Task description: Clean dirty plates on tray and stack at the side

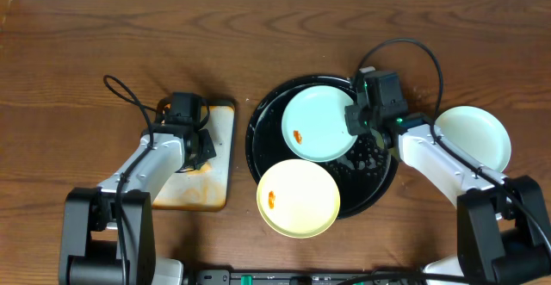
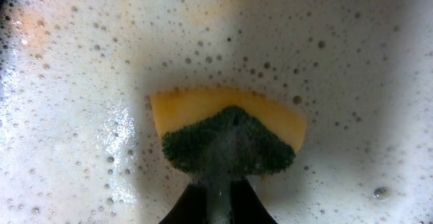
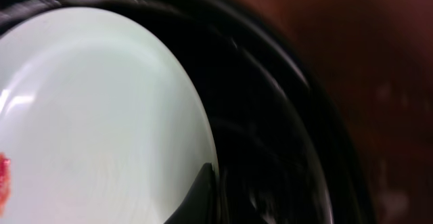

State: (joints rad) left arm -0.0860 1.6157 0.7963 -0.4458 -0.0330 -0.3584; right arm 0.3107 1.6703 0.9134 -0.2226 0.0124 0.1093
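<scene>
— Where are the plates?

— Two are on the black tray (image 1: 384, 178). The blue plate (image 1: 320, 113) lies flat in the tray's 12 o'clock half, with an orange smear (image 1: 298, 136) near its 8 o'clock edge. The yellow plate (image 1: 301, 190) is at the tray's 7 o'clock. It overhangs the rim onto the table (image 1: 86, 44) and has a small orange smear of its own at 9 o'clock. Its top edge lies just beside the blue plate; I cannot tell whether they touch.

— And the third one?

— The third plate (image 1: 473, 134) sits on the bare wood at 3 o'clock, off the tray and well apart from the other two. I see no smear on it from above.

— What is the right gripper doing?

— The right gripper (image 1: 355, 118) is at the blue plate's 3 o'clock edge, with its jaws pinched together. In the wrist view one dark finger (image 3: 201, 190) lies right at the rim. I cannot tell whether the rim is actually clamped.

— And the left?

— The left gripper (image 2: 218, 195) is at 9 o'clock of the black tray, over a small tray (image 1: 211, 190) with orange stains. Its jaws are narrow and pinch a sponge (image 2: 226, 132), yellow with a green scouring face. The sponge is set down in white foam (image 2: 81, 116).
</scene>
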